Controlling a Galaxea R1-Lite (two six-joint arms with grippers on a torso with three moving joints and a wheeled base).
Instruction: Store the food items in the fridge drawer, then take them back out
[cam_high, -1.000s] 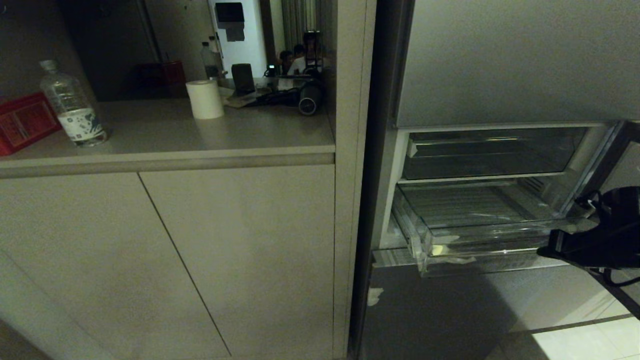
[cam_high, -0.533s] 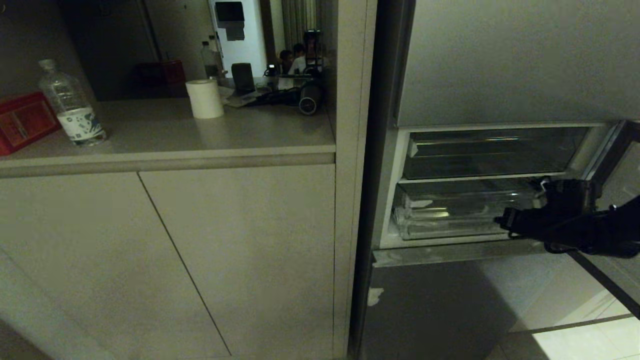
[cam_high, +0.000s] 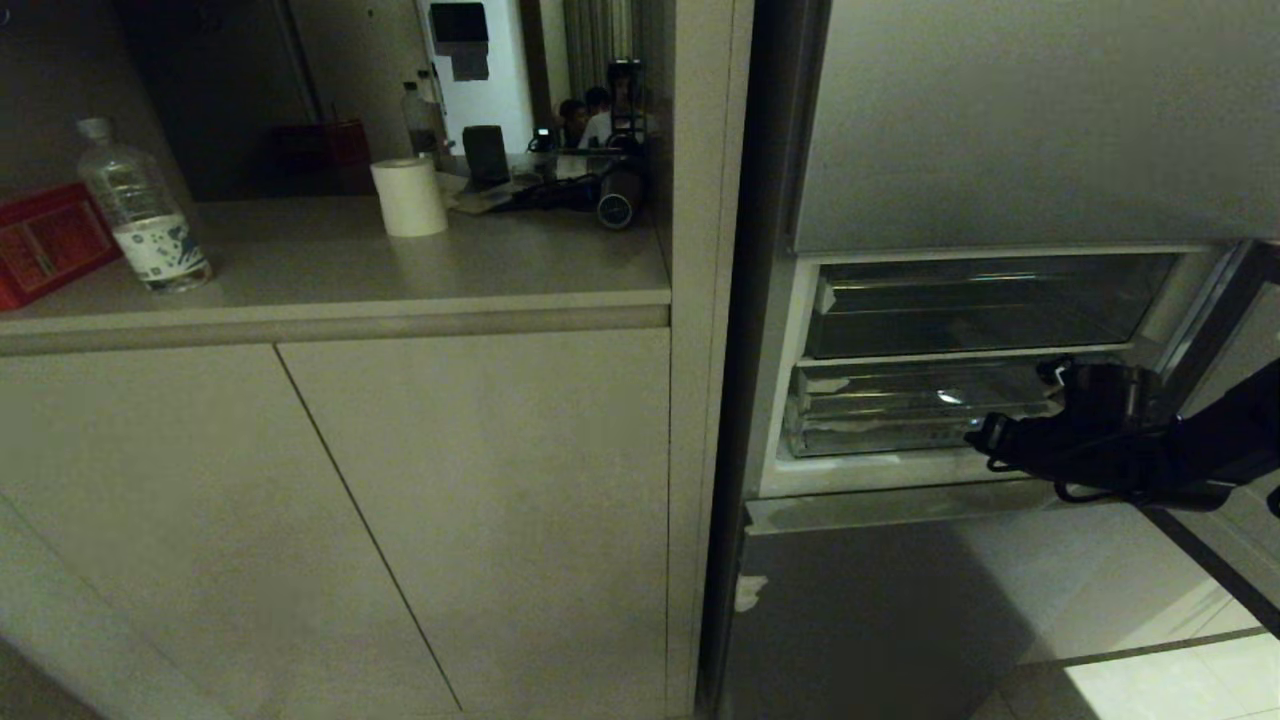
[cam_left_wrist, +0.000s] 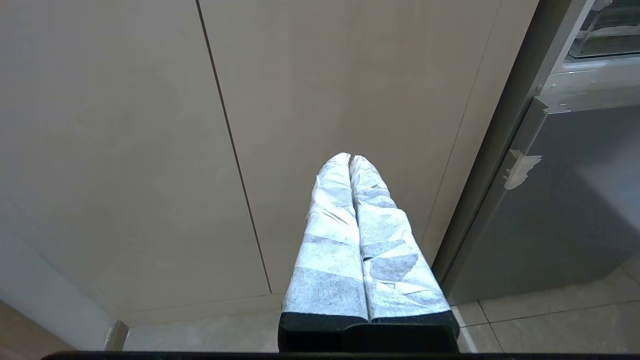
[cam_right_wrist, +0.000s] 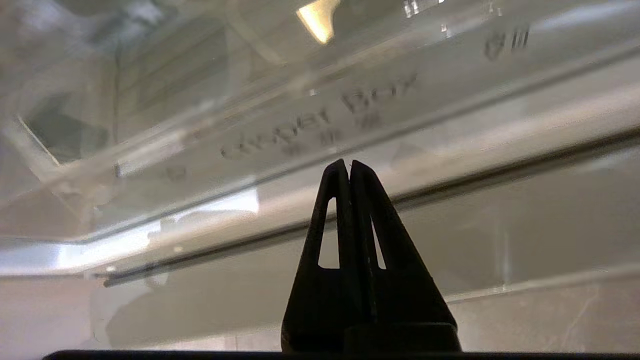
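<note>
The right hand (cam_high: 985, 437) has pushed the fridge drawer (cam_high: 880, 410) in.

Glossy clear-plastic fridge drawer (cam_high: 900, 415), matt smooth worktop (cam_high: 400, 270), paper roll (cam_high: 409, 197), and rough tape-wrapped left tool (cam_left_wrist: 350, 160).

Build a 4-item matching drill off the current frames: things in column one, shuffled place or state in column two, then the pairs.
Things
1. water bottle
2. paper roll
3. fridge drawer
4. right gripper

Place or state
A. pushed in, under the darker drawer
B. shut, at the drawer's front, right end
C. counter, beside the red box
D. counter, middle, upright

Pairs: 1-C, 2-D, 3-A, 4-B
</note>
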